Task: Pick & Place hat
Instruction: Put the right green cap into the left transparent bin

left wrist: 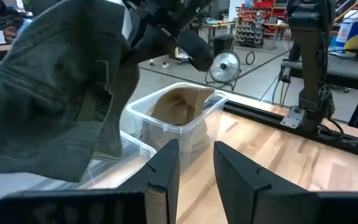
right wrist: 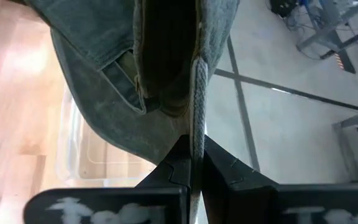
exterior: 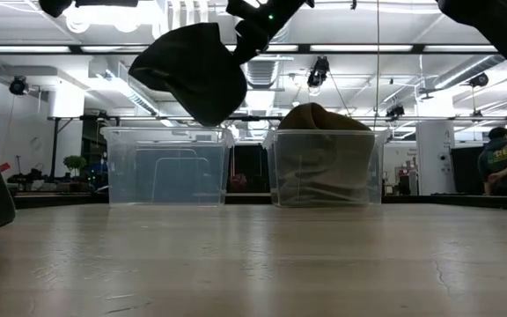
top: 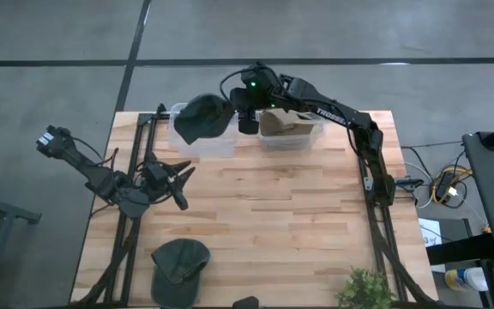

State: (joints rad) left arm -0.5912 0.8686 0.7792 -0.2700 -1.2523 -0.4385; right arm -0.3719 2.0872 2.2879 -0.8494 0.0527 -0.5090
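Two clear bins sit at the counter's far edge; right claw (top: 245, 114), clamped on the dark green hat (top: 202, 118), hangs over the empty left bin (top: 197, 143), so lower centred before releasing; left claw (top: 176, 182) idles half-open.

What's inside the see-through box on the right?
A tan hat fills the right box, poking above its rim. Anything beneath the hat is hidden. The left box looks empty.

Evenly and brightly lit from long white ceiling strip lights (exterior: 324, 48), glaring overhead in the low view. Soft, faint shadows on the pale wooden butcher-block table (top: 273, 215). Blurred near foreground of that tabletop at table height. Out of focus close up: dark green fabric cap (right wrist: 129, 74).
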